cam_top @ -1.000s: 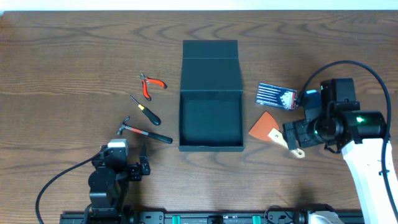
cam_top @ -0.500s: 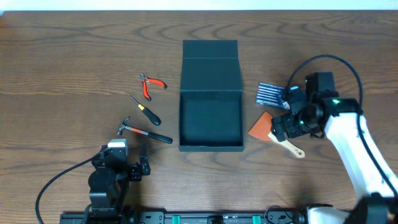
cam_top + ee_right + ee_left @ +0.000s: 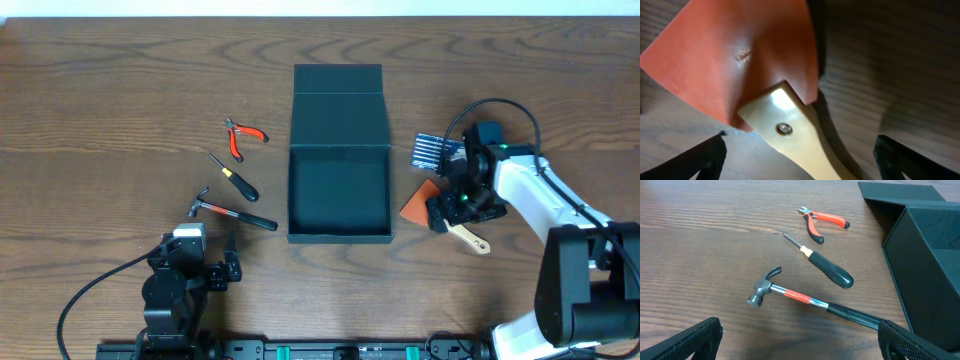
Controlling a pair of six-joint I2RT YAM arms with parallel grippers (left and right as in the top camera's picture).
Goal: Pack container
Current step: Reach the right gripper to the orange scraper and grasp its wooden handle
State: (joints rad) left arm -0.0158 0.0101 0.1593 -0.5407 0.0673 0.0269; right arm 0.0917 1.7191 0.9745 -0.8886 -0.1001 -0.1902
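The dark teal-black container (image 3: 339, 195) lies open in the middle of the table, its flap lid (image 3: 338, 105) folded back; its wall shows at the right of the left wrist view (image 3: 925, 275). An orange scraper (image 3: 420, 203) with a pale wooden handle (image 3: 790, 135) lies right of the container. My right gripper (image 3: 447, 212) is open, low over the scraper, its jaws either side of the handle (image 3: 800, 160). My left gripper (image 3: 218, 272) is open and empty at the front left (image 3: 800, 340).
A hammer (image 3: 232, 212) (image 3: 805, 300), a black-handled screwdriver (image 3: 234, 178) (image 3: 822, 266) and red pliers (image 3: 240, 135) (image 3: 819, 221) lie left of the container. A small blue striped packet (image 3: 432, 152) lies right of it, partly under the right arm.
My right arm has swung left and down over the scraper, now straddling its handle. The left arm and the tools have not moved.
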